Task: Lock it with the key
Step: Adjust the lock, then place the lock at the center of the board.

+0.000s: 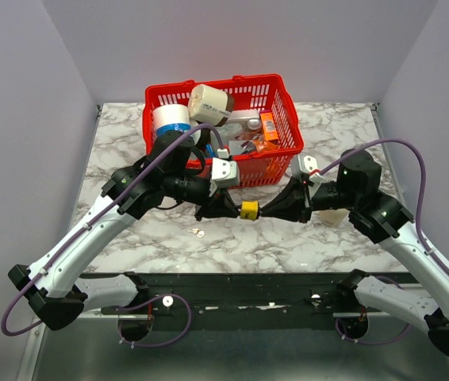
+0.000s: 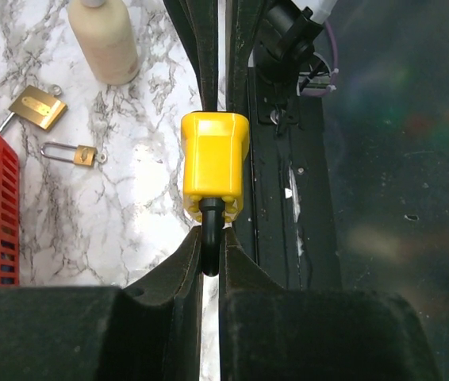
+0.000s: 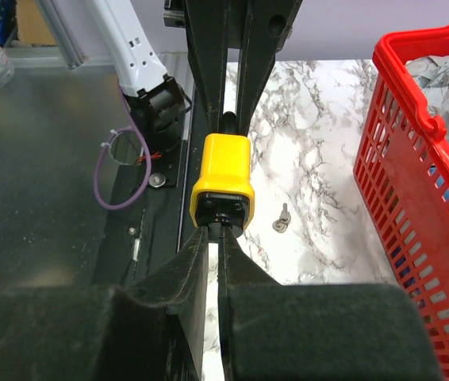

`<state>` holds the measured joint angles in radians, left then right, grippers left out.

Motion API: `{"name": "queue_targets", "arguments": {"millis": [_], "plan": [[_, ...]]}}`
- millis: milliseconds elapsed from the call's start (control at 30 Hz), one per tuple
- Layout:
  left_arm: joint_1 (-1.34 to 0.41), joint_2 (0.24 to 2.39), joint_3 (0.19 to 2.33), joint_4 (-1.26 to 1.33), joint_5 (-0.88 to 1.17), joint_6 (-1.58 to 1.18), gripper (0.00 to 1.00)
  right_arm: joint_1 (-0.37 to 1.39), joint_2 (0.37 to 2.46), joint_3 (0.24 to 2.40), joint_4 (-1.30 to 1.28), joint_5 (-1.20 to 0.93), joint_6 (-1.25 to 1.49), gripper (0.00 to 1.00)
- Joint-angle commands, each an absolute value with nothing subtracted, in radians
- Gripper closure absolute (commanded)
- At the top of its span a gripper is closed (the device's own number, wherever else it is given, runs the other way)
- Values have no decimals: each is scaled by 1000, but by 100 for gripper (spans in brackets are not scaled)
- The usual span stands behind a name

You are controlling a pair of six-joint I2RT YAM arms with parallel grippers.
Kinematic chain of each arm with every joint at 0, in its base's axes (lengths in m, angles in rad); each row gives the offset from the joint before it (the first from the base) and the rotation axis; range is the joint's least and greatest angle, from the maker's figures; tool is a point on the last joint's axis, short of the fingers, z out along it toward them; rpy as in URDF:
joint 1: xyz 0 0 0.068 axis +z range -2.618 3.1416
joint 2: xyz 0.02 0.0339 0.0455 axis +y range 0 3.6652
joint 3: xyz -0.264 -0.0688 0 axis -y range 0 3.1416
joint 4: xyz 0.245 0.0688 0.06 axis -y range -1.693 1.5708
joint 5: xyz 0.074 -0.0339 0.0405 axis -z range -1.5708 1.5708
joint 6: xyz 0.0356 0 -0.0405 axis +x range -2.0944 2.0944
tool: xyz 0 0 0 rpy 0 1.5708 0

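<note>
A yellow padlock [image 1: 248,210] hangs above the table between my two grippers. My left gripper [image 1: 231,209] is shut on its black shackle [image 2: 211,234], with the lock body [image 2: 214,163] just past the fingertips. My right gripper [image 1: 266,211] meets the lock's black keyhole end [image 3: 223,208] from the other side. It is shut on a thin dark key [image 3: 224,228] that sits in the keyhole. Only a sliver of the key shows between the fingers. In the wrist views my left gripper [image 2: 211,248] and my right gripper [image 3: 218,236] each point at the other.
A red basket [image 1: 212,86] with tape rolls and packets stands behind the grippers. A loose silver key [image 1: 198,232] lies on the marble, also in the right wrist view [image 3: 282,221]. Two brass padlocks [image 2: 38,107] [image 2: 74,152] and a cream bottle [image 2: 104,40] lie under my right arm.
</note>
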<state>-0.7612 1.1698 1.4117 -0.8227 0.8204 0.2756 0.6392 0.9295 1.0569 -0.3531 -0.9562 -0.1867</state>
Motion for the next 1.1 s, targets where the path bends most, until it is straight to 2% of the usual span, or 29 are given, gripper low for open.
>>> {"name": "queue_targets", "arguments": {"millis": [0, 167, 267, 300, 400, 433, 500, 767, 867, 967, 1000, 1067], "plan": [[-805, 1212, 1436, -608, 879, 215, 100, 703, 956, 1028, -184, -973, -134, 83], [-807, 1204, 1430, -619, 878, 234, 100, 704, 960, 1063, -231, -940, -139, 80], [-789, 1186, 1443, -738, 845, 356, 100, 701, 940, 1084, -351, -888, -172, 56], [-781, 1183, 1451, -809, 839, 388, 100, 695, 921, 1083, -377, -875, -175, 41], [-779, 1174, 1456, -911, 816, 503, 100, 693, 879, 1075, -465, -854, -187, 23], [-779, 1172, 1456, -922, 813, 514, 100, 693, 874, 1075, -494, -854, -189, 21], [-778, 1175, 1463, -952, 818, 560, 100, 695, 882, 1089, -511, -857, -186, 5], [-788, 1229, 1512, -969, 821, 565, 100, 706, 1001, 1158, -502, -855, -173, 4], [-788, 1241, 1517, -963, 818, 543, 100, 713, 1022, 1161, -503, -831, -190, 7], [-788, 1249, 1517, -953, 811, 517, 100, 727, 1028, 1155, -500, -815, -210, 16], [-788, 1250, 1517, -943, 810, 509, 100, 735, 1028, 1152, -500, -808, -215, 24], [-788, 1255, 1517, -934, 804, 485, 100, 742, 1028, 1149, -500, -786, -235, 31]]}}
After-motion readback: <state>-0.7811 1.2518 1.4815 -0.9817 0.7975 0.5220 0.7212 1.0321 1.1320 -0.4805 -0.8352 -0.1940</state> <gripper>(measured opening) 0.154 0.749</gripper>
